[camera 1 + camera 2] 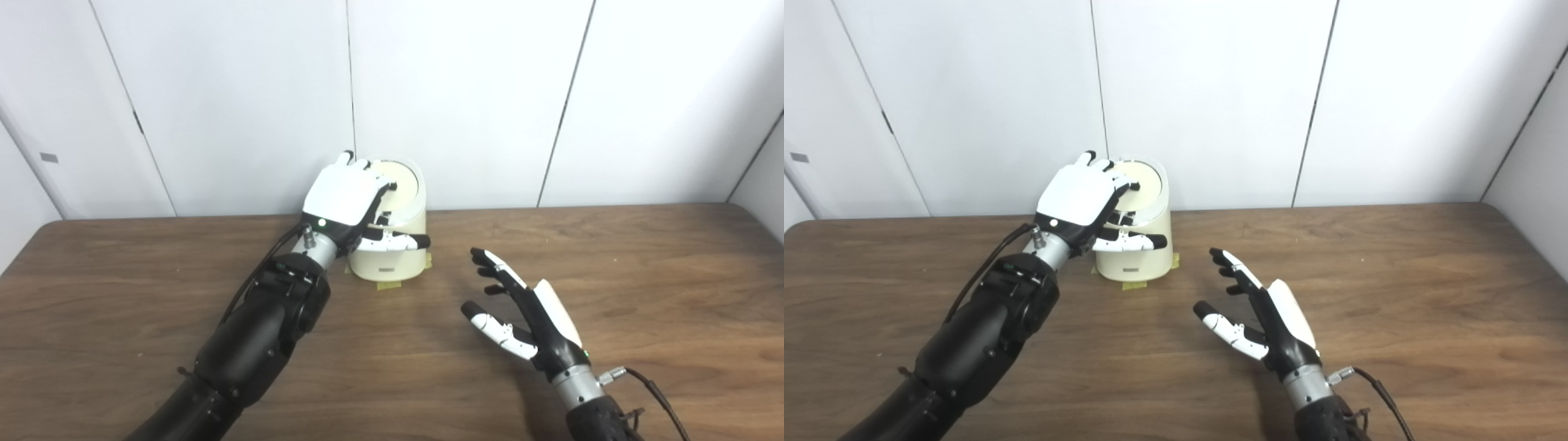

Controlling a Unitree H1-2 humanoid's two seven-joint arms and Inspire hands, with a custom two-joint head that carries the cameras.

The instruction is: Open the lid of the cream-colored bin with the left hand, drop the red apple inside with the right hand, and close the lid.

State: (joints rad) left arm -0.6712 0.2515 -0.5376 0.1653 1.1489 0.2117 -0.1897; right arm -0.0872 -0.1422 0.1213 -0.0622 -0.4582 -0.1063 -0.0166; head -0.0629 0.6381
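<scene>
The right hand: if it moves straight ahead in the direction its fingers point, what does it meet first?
Probably the cream-colored bin; the right hand points up-left toward it over bare table, though depth is unclear.

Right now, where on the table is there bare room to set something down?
The table is bare to the right of the right hand, out to its right edge, and along the front between the two arms. The left end, left of the left arm, is bare too. It is crowded only at the back, where the left hand rests on the cream bin.
</scene>
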